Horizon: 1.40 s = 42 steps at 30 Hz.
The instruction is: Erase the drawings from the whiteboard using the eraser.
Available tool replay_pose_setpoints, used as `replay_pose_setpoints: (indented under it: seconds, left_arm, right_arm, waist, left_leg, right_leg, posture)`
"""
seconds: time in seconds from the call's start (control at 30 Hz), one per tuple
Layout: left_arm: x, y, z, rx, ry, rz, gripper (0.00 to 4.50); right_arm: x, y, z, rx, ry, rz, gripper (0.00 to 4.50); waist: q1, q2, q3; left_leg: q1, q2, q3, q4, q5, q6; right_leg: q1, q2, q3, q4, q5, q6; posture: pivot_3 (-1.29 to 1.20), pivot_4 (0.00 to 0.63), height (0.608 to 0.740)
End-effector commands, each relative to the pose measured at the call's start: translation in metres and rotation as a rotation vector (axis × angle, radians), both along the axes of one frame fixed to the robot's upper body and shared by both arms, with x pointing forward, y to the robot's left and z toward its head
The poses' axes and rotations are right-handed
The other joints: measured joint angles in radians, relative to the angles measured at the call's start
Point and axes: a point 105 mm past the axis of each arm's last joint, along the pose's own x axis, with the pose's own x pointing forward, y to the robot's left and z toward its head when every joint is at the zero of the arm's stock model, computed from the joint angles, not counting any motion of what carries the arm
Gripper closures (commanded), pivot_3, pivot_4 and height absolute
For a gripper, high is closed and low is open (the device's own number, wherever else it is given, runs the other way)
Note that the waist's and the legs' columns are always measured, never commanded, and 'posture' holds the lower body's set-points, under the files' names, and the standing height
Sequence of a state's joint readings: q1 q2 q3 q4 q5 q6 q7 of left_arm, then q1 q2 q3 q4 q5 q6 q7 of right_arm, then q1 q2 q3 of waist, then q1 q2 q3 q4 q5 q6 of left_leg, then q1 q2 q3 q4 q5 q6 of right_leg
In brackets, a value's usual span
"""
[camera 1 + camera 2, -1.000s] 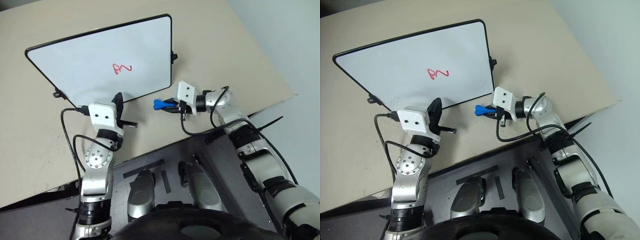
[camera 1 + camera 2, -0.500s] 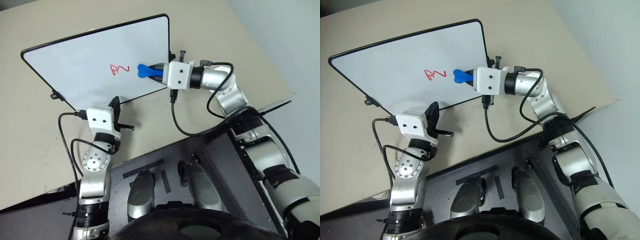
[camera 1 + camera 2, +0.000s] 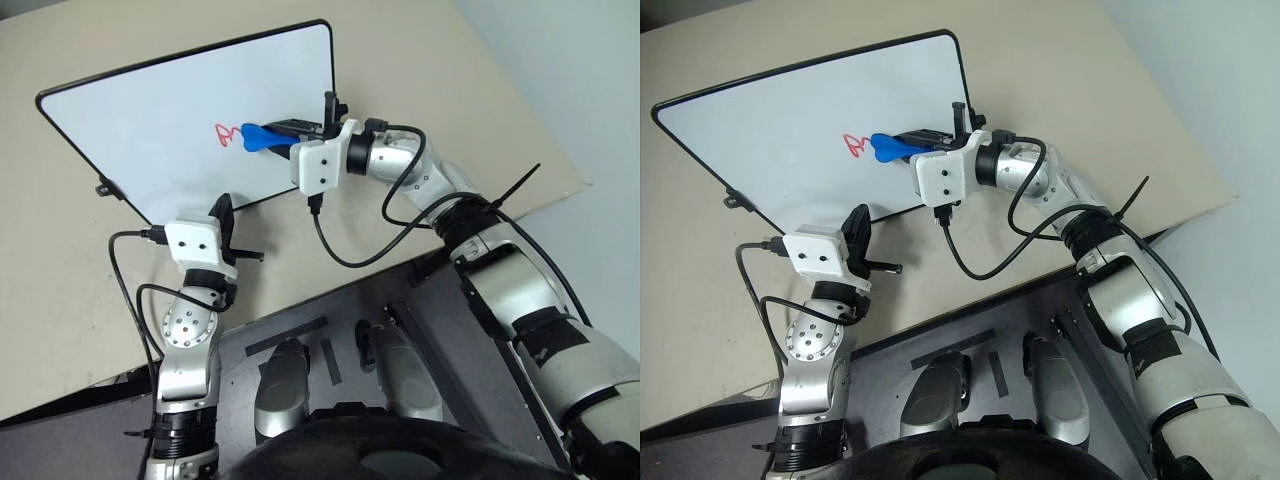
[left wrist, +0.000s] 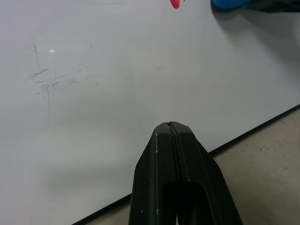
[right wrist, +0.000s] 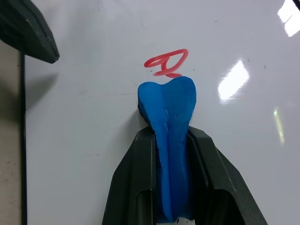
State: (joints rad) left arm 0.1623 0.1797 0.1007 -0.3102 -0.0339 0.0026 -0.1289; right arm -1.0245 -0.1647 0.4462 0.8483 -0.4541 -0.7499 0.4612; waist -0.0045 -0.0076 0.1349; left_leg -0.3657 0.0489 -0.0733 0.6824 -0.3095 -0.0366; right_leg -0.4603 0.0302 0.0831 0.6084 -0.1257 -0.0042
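The whiteboard (image 3: 150, 120) is propped at a slant on the beige table. A small red looped drawing (image 3: 224, 135) sits near its middle. My right gripper (image 3: 278, 132) reaches over the board from the right, pointing left, shut on the blue eraser (image 3: 255, 137). In the right wrist view the eraser (image 5: 168, 105) has its rounded end against the board and meets the lower stroke of the drawing (image 5: 166, 61). My left gripper (image 3: 222, 205) is shut with nothing in it, and its fingertips (image 4: 171, 129) hover over the board's near edge.
Black clips (image 3: 104, 187) stick out from the board's rim. A black cable (image 3: 340, 250) hangs from my right wrist over the table (image 3: 420, 60). The table's front edge (image 3: 330, 290) runs close behind both wrists. Faint grey marks (image 4: 51, 79) show on the board.
My right gripper lifted the eraser from the table beside the board's near right corner, swung left across the board while rolling, and brought it up to the red scribble. The left gripper stayed put.
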Motion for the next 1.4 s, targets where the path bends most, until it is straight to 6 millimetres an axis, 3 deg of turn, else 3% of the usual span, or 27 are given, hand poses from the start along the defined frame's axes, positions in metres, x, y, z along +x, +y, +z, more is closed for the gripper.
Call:
replay_pose_setpoints:
  seconds: [0.03,0.37,0.67,0.97,1.23,1.4]
  left_arm:
    - [-0.001,-0.001,0.009,0.015,-0.045,-0.003,4.50]
    - [0.002,-0.006,0.009,0.010,-0.042,-0.021,4.50]
    - [0.006,-0.010,0.010,0.005,-0.050,-0.033,4.50]
    - [0.004,-0.010,0.009,0.001,-0.049,-0.029,4.50]
    - [0.006,-0.012,0.008,-0.005,-0.047,-0.036,4.50]
    - [0.007,-0.013,0.008,-0.007,-0.046,-0.042,4.50]
  right_arm:
    - [0.001,-0.001,0.017,0.047,-0.050,-0.003,3.98]
    - [0.006,-0.018,0.014,0.046,-0.069,-0.048,3.98]
    - [-0.006,0.020,0.031,0.069,-0.094,0.022,3.98]
    - [-0.011,0.038,0.034,0.052,-0.106,0.047,3.98]
    - [-0.006,0.014,0.004,-0.013,-0.065,0.007,3.98]
    - [-0.002,-0.001,0.002,-0.002,-0.052,-0.033,3.98]
  waist:
    - [0.000,0.000,0.000]
    - [0.002,0.000,0.000]
    - [-0.007,0.000,0.000]
    - [-0.008,0.000,0.000]
    - [-0.005,0.000,0.000]
    - [-0.004,0.000,0.000]
  left_leg:
    - [0.000,0.000,0.000,0.000,0.000,0.000]
    - [-0.001,0.000,0.000,0.001,0.000,0.000]
    - [-0.001,0.000,0.000,0.000,0.000,0.000]
    - [-0.002,0.000,0.000,0.000,0.000,0.000]
    - [-0.002,0.000,0.000,0.000,0.000,0.000]
    - [-0.002,0.000,0.001,0.001,0.000,0.000]
  right_leg:
    - [0.000,0.000,0.000,0.000,0.000,0.000]
    - [0.000,0.000,0.000,-0.002,0.000,0.000]
    - [-0.002,0.000,0.000,-0.002,0.002,0.000]
    - [-0.002,0.000,-0.001,-0.002,0.002,0.000]
    - [-0.002,0.000,-0.001,-0.002,0.002,-0.001]
    - [-0.002,0.000,-0.001,-0.003,0.003,0.000]
  posture:
    - [0.00,0.150,0.740]
    - [0.00,0.150,0.740]
    - [0.00,0.150,0.740]
    - [0.00,0.150,0.740]
    - [0.00,0.150,0.740]
    - [0.00,0.150,0.740]
